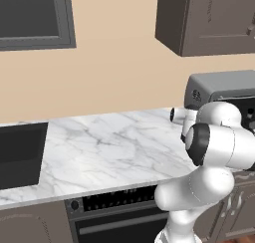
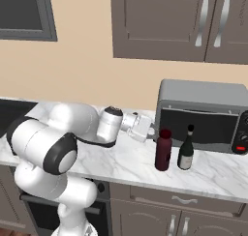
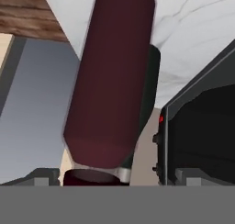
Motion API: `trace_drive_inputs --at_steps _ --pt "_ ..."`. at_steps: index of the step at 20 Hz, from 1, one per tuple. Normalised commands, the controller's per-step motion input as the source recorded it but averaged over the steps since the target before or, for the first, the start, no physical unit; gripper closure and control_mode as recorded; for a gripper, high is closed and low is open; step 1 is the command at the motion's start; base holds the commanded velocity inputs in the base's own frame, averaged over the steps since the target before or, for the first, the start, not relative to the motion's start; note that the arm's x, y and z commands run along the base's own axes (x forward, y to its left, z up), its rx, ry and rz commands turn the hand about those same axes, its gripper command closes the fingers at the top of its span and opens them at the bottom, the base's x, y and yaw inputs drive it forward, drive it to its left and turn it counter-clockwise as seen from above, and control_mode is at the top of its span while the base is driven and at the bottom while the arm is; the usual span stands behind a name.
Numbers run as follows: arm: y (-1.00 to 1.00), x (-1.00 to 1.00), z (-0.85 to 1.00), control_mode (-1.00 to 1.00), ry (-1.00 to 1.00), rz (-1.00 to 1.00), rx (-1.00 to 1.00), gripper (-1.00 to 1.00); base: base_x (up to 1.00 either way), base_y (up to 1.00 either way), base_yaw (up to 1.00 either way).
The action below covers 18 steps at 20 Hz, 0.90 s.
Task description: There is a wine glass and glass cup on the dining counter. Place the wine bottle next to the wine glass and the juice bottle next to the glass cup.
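Progress looks nil as far as these views go: both bottles stand on the marble worktop (image 2: pixel 121 167), the one with drawers and an oven below, not yet carried anywhere. Neither has been lifted. The juice bottle (image 2: pixel 163 150) stands upright in front of the toaster oven (image 2: pixel 203 115), with the wine bottle (image 2: pixel 186 150) just beside it on its right, apart but close. Both still need moving to their glasses, so nearly the whole job remains, I judge.

The arm reaches sideways along the worktop and the gripper (image 2: pixel 150 131) sits right at the juice bottle's upper part. In the hand view that bottle (image 3: pixel 112 76) looms very close between the finger tips (image 3: pixel 43 176), with the wine bottle (image 3: pixel 149 99) a dark sliver behind it. Whether the pincer is spread or already pinching the bottle, I cannot tell; the tips sit wide at either side, but contact is not clear.

Shapes and surfaces: the juice bottle is a smooth, deep maroon cylinder with a short neck and a matching rounded cap. The wine bottle is dark glass, slim-necked, dark-capped, with a pale label. The worktop is glossy white marble with grey veins. The toaster oven is a matte grey box with a dark glass door and a red light at its lower right corner
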Motion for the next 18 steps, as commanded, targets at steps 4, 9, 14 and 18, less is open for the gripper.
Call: trace_drive_inputs --at_steps 4,9,14,18 --pt "0.00 0.00 0.07 -1.00 -0.01 0.00 -0.02 -1.00 0.00 0.00 0.00" --pt "0.00 -0.19 0.05 -1.00 -0.04 0.00 -0.01 -1.00 0.00 0.00 0.00" --pt "-0.01 -0.25 0.02 -1.00 -0.01 0.00 0.00 -1.00 0.00 0.00 0.00" --pt "-0.17 -0.02 0.11 -1.00 0.00 0.00 0.00 -1.00 0.00 0.00 0.00"
